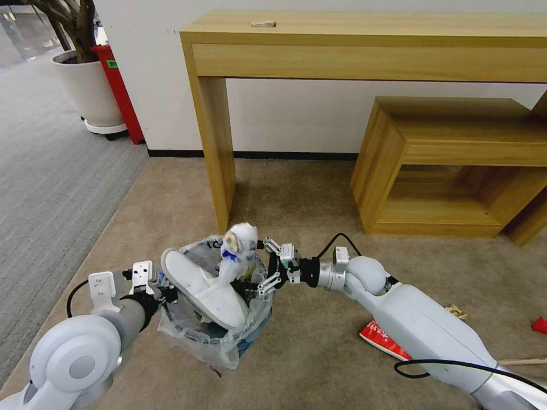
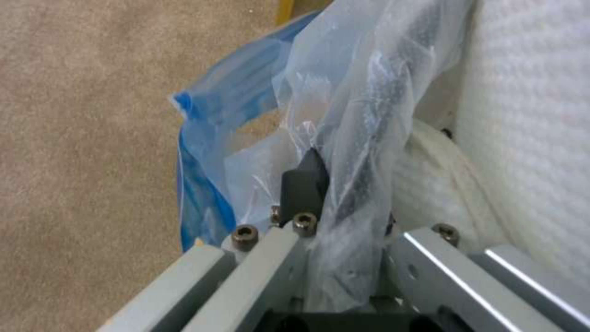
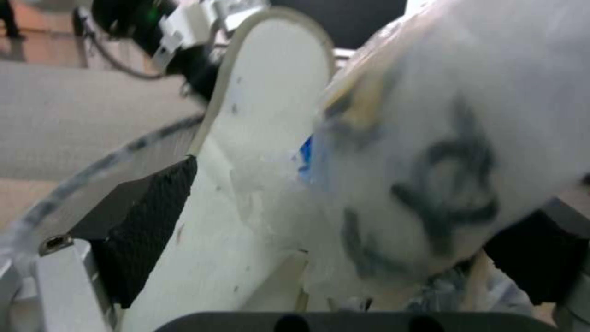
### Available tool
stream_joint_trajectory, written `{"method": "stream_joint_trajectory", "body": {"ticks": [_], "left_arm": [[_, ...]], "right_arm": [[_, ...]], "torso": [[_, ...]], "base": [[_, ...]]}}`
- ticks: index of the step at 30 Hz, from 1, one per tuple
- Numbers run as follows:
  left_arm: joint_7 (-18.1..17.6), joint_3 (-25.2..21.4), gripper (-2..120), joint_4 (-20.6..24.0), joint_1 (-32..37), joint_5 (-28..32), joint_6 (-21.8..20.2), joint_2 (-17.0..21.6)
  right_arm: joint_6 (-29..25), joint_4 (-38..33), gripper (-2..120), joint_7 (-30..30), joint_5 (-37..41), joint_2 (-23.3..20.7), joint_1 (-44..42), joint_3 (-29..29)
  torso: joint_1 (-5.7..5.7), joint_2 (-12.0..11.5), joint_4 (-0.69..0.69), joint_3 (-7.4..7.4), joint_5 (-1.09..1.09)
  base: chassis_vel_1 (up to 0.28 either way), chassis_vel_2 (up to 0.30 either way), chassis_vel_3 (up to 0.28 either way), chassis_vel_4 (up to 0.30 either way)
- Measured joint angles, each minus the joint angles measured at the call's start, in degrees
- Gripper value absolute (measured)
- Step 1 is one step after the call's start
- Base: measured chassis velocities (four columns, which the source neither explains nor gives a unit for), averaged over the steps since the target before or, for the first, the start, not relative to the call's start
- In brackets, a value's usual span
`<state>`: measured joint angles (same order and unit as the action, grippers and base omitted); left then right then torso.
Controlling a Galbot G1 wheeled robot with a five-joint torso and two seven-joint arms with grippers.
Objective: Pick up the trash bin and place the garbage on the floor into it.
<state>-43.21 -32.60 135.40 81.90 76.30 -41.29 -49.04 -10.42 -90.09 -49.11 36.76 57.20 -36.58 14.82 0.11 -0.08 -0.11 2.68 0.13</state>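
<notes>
Beige carpet (image 1: 319, 188) runs from a pale wooden console table (image 1: 364, 51) and a low wooden shelf (image 1: 450, 165) at the wall to where the robot works.

The trash bin (image 1: 188, 333), lined with a crinkly clear bag, hangs at the tip of the left gripper (image 1: 165, 293), which is clenched on the rim. The left wrist view shows the dark pad (image 2: 305, 182) pressed against bag film and rim.

A white slipper (image 1: 208, 287) lies slanted across the bin mouth. Beside it a second white slipper (image 1: 238, 250), printed in dark ink, stands up out of the bin. The right gripper (image 1: 266, 265) sits at the bin's opposite rim, just beside that slipper. Its fingers are spread apart and grasp nothing; the slipper looks let go.

Judged from this, the step in hand is dropping the second slipper in. It leans high and could tip out, so a nudge inward may help.

More litter waits behind the right arm: a red-white packet (image 1: 383, 337), a red wrapper (image 1: 540, 325) and a wooden stick (image 1: 521, 361). The next move calls for pulling the right gripper clear of the bag and reaching for the packet, while the left keeps the bin level.
</notes>
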Motion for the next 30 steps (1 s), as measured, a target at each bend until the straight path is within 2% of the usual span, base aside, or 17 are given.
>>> {"method": "stream_joint_trajectory", "body": {"ticks": [15, 30], "left_arm": [[0.0, -0.5, 0, 0.3, 0.4, -0.1, 0.0, 0.3], [0.1, 0.2, 0, 0.4, 0.2, -0.1, 0.0, -0.4]], "right_arm": [[0.2, 0.2, 100, -4.2, -2.1, -0.1, 0.6, 0.4], [-0.8, -0.2, 100, -3.9, 2.5, 0.0, 1.9, -0.1]], "torso": [[0.0, 0.0, 0.0, 0.0, 0.0], [0.0, 0.0, 0.0, 0.0, 0.0]], "base": [[0.0, 0.0, 0.0, 0.0], [0.0, 0.0, 0.0, 0.0]]}}
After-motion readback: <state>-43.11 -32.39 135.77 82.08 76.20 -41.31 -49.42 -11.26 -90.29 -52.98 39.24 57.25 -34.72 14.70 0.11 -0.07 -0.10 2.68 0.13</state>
